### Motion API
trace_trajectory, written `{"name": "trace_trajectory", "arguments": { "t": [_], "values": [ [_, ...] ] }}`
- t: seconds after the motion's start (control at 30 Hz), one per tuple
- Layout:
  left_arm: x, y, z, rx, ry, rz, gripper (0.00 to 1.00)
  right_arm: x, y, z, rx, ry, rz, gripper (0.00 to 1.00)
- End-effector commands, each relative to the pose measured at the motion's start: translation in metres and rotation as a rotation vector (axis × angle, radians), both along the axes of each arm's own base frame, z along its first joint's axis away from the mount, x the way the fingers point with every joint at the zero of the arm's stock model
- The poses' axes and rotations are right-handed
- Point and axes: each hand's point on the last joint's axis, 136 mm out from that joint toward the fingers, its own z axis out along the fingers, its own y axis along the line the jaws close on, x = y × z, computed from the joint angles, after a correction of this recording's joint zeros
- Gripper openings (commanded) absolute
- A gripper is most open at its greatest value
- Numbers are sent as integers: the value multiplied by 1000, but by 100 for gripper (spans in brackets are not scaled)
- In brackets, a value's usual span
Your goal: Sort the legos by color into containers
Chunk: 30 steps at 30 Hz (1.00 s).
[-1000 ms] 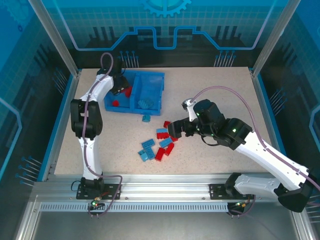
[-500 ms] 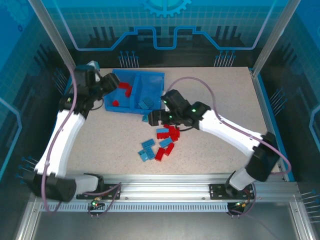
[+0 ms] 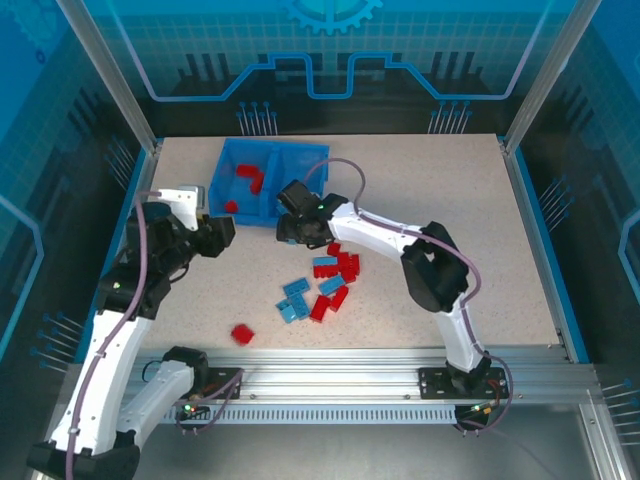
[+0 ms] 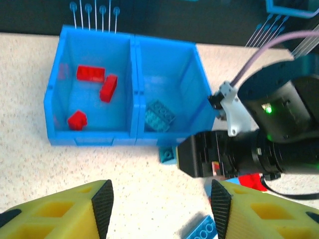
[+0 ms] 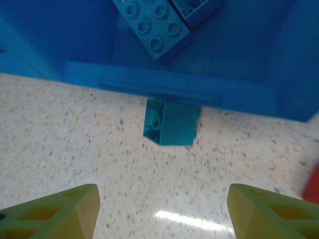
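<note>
Both pairs of jaws stand apart with nothing between them. The left gripper hangs over bare table in front of the blue tray. The right gripper sits low at the tray's front wall, facing a lone blue brick that lies on the table just beside that wall. The left compartment holds three red bricks, and the right compartment holds two blue bricks. A mixed pile of red and blue legos lies near the tray, and a stray red brick lies well apart from it, toward the table's near edge
</note>
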Motion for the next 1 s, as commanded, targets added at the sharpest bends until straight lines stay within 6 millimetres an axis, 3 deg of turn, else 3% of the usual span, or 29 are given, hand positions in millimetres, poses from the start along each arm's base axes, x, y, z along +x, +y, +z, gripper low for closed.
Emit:
{"name": "trace_trajectory", "arguments": {
  "t": [0.0, 0.2, 0.3, 0.33, 0.37, 0.5, 0.63, 0.73, 0.83, 0.97],
  "values": [
    [7, 8, -16, 3, 44, 66, 57, 8, 6, -7, -35, 16, -31, 69],
    [20, 28, -55, -54, 226, 270, 61, 8, 7, -31, -58, 62, -56, 68],
    [25, 28, -70, -112, 286, 323, 66, 12, 5, -39, -83, 48, -68, 68],
    [26, 27, -74, -128, 297, 333, 67, 14, 6, -37, -80, 41, -63, 67],
    [28, 28, -77, -141, 308, 347, 70, 13, 5, -53, -106, 62, -58, 67],
    [31, 31, -87, -172, 361, 407, 82, 14, 8, -68, -111, 74, -32, 65],
    [29, 31, -95, -208, 405, 443, 87, 13, 10, -80, -126, 95, -24, 60],
    [12, 37, -104, -208, 475, 506, 88, 12, 8, -86, -139, 96, -19, 49],
    [-15, 32, -119, -195, 604, 522, 88, 14, 9, -78, -126, 60, 12, 39],
    [-65, 25, -146, -101, 792, 566, 87, 16, 16, -48, -64, -19, 93, 29]
  ]
}}
